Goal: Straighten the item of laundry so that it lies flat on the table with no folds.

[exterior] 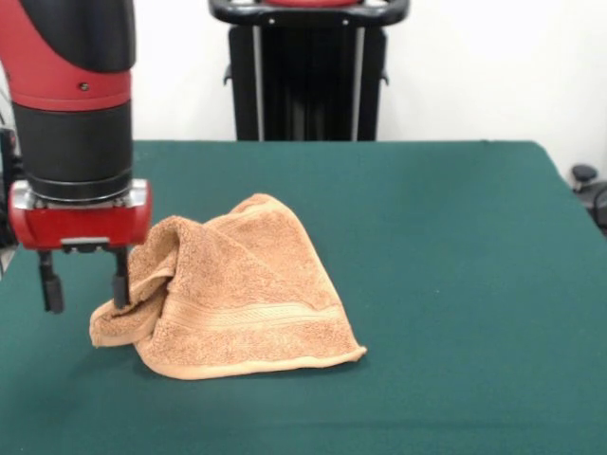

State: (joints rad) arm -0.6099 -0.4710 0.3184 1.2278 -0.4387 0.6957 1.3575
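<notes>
Fingers (85,282) sat at the picture's left, spread apart with nothing between them, the one on the picture's right above the towel's (237,299) bunched left edge. Towel lay crumpled on the green desk (455,265), humped in the middle, striped band along the front hem, left of centre.
</notes>
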